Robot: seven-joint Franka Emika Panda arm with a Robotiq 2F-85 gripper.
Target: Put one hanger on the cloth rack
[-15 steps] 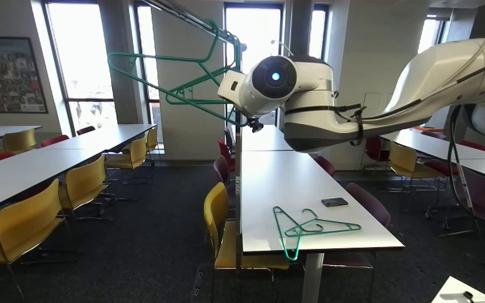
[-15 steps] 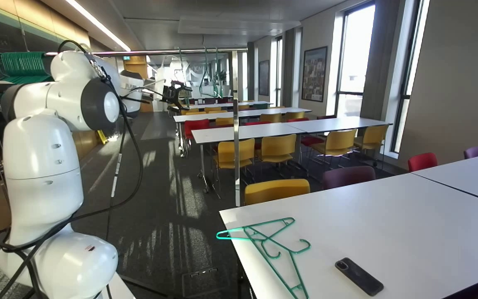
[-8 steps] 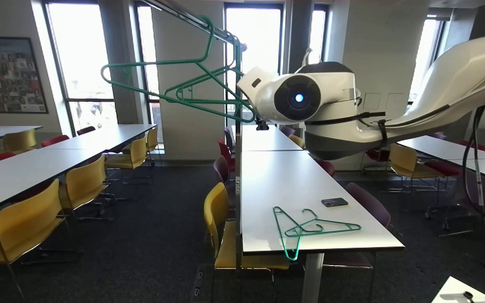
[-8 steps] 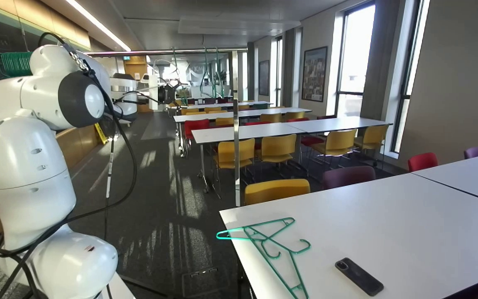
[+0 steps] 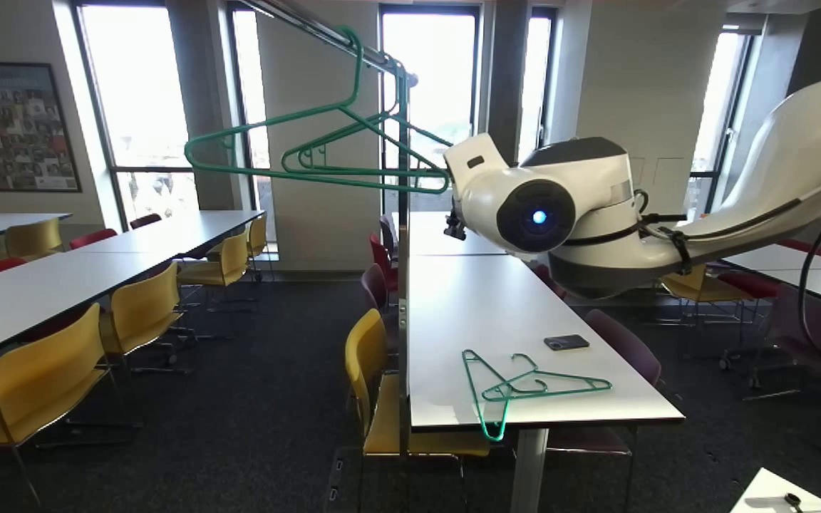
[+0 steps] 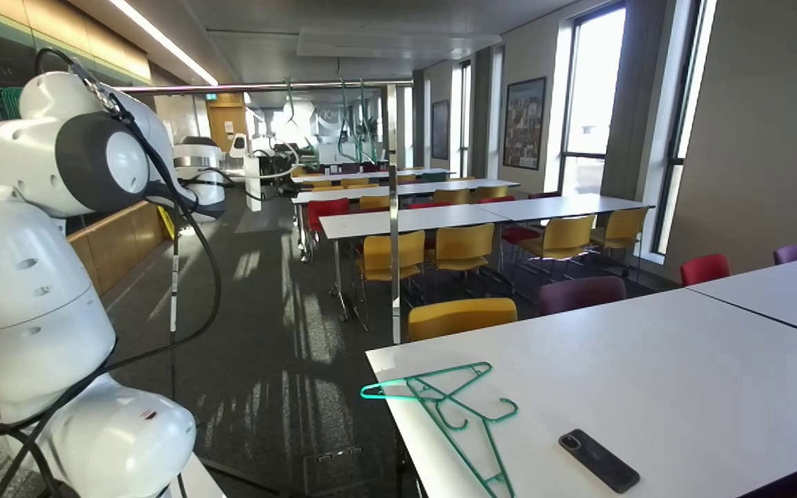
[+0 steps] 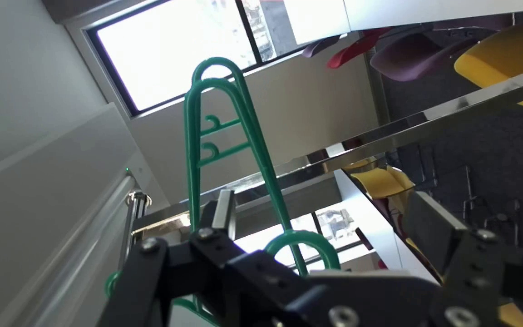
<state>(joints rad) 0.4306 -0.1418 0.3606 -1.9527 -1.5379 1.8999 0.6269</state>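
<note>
The cloth rack has a metal bar [image 5: 311, 26] and an upright pole [image 5: 403, 285], also seen in the other outside picture as a bar [image 6: 232, 88] and pole [image 6: 394, 242]. A green hanger [image 5: 289, 115] hangs by its hook from the bar, nearly level. Further green hangers [image 5: 353, 172] hang behind it, nearer the pole. My gripper [image 7: 323, 204] is open, with its fingers [image 7: 226, 213] wide apart. In the wrist view the rounded end of the near hanger [image 7: 307, 236] shows between the fingers, not gripped. In the exterior views the gripper [image 5: 455, 226] is beside that end, its fingertips partly hidden.
Two more green hangers [image 5: 560, 392] lie overlapped on the white table [image 5: 453, 306], one over its edge. A black phone [image 5: 566, 343] lies there too. Yellow chairs [image 5: 368, 356] stand beside it. Many green hangers [image 6: 7, 104] hang behind the arm at the left.
The arm has drawn back from the rack, to the right in an exterior view and leftward in the opposite one. The near hanger has swung from tilted to nearly level, staying on the bar.
</note>
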